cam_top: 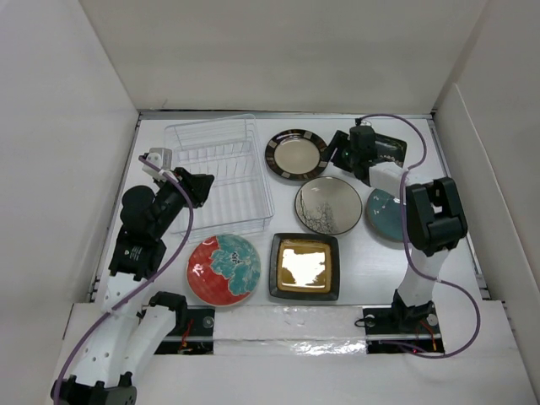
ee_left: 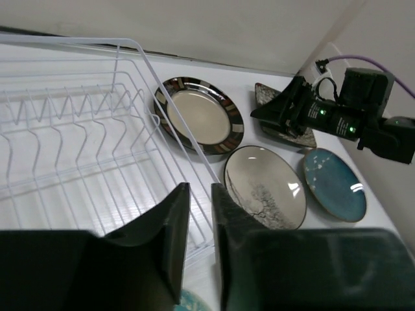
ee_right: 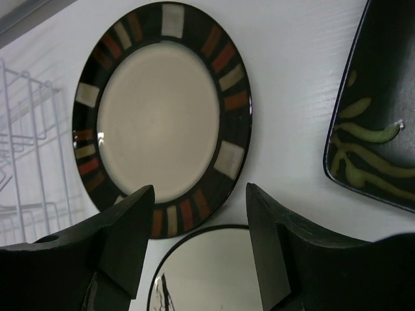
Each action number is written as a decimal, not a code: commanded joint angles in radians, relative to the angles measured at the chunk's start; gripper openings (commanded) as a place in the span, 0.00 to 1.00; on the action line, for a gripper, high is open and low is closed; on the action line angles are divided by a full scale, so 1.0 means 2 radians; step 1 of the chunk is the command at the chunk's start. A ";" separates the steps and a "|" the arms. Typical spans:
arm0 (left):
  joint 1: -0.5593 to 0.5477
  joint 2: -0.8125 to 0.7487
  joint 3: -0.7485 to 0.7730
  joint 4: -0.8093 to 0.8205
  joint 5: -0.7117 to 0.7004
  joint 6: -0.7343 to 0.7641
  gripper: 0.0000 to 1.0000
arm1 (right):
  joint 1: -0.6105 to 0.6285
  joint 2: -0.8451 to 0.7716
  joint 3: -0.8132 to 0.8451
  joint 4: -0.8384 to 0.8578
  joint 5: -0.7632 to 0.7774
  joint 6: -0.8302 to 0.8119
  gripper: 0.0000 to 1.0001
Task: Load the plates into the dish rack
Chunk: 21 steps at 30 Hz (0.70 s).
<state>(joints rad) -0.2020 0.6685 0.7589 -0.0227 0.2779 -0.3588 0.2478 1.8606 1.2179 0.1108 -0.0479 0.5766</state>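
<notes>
The clear wire dish rack [cam_top: 221,173] stands at the back left and holds no plates; it also shows in the left wrist view [ee_left: 78,142]. My left gripper [cam_top: 199,187] hovers over the rack, jaws nearly together and empty [ee_left: 201,191]. My right gripper [cam_top: 339,152] is open and empty [ee_right: 200,194], low between the dark-rimmed cream plate [cam_top: 297,154] [ee_right: 159,123] and the branch-pattern plate [cam_top: 328,205] [ee_right: 207,272]. The square dark floral plate [cam_top: 390,152] [ee_right: 379,129] lies partly under the right wrist. The teal plate [cam_top: 385,213], the red plate [cam_top: 224,268] and the square black-gold plate [cam_top: 305,267] lie flat on the table.
White walls close in the table on the left, back and right. The right arm's purple cable [cam_top: 405,126] loops over the back right corner. The plates lie close together to the right of and in front of the rack.
</notes>
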 commanded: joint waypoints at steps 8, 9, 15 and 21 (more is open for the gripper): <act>-0.003 -0.011 0.002 0.014 0.002 0.002 0.47 | 0.001 0.078 0.065 -0.009 0.022 0.034 0.63; -0.003 -0.014 0.001 0.014 0.004 0.003 0.47 | 0.001 0.082 0.066 -0.009 0.022 0.036 0.63; -0.003 -0.014 0.004 0.015 0.006 0.005 0.47 | 0.001 0.111 0.069 -0.001 0.016 0.053 0.63; -0.003 -0.016 0.002 0.012 -0.001 0.006 0.47 | 0.001 0.142 0.092 0.001 -0.017 0.064 0.60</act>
<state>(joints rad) -0.2035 0.6514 0.7589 -0.0284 0.2787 -0.3592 0.2478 2.1033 1.3613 0.0982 -0.0448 0.6823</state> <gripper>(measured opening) 0.469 0.605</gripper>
